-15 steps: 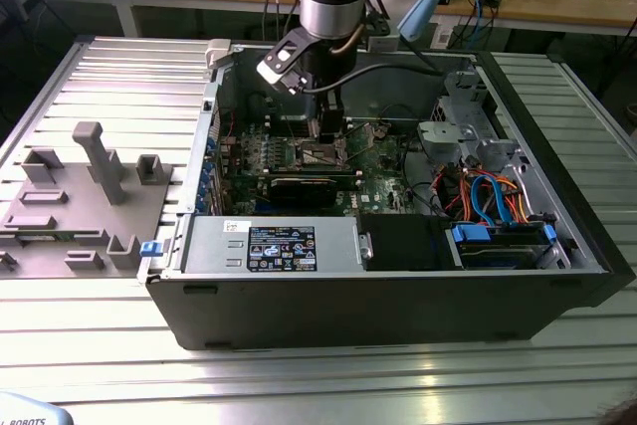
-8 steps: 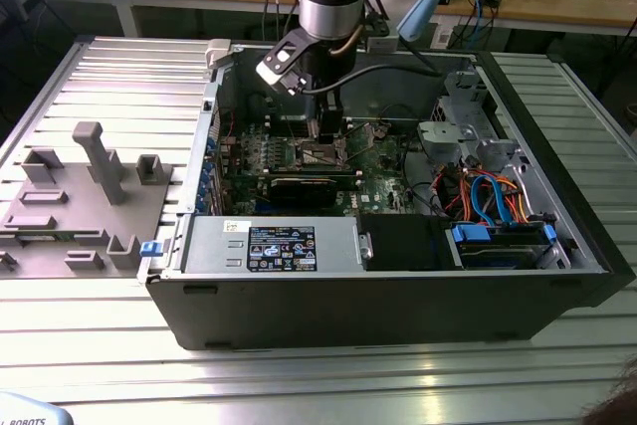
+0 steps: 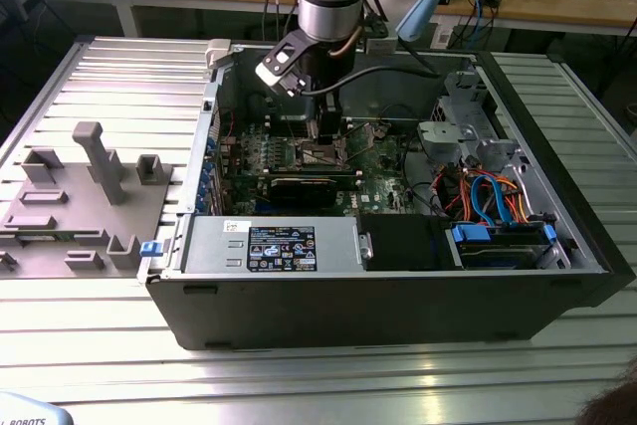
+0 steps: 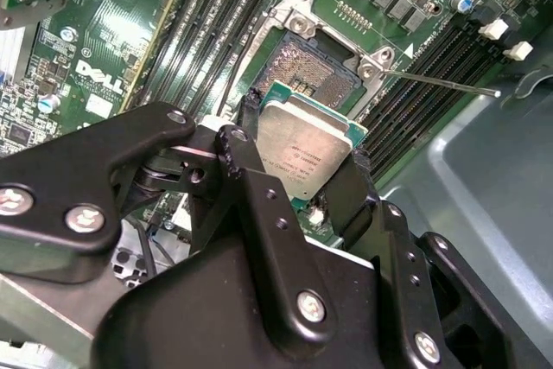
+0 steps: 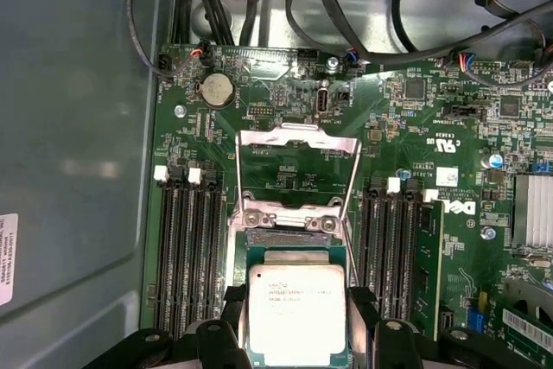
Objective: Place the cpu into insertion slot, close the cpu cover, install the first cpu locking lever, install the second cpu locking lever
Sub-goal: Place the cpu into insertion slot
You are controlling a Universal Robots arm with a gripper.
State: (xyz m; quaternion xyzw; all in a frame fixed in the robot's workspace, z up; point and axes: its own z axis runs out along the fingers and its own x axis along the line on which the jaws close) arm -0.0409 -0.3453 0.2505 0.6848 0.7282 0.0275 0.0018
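Gripper clamps the cpu by its edges, close to the bare slot; cover flipped open.

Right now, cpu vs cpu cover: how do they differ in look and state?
1. The cpu is a solid plate with a closed silvery top. The cpu cover is a thin frame, with green board showing through its window.
2. The cpu is clamped in the gripper, not seated in the insertion slot. The cpu cover sits on its hinge, swung open.
Shared: both are silvery metal and roughly square.
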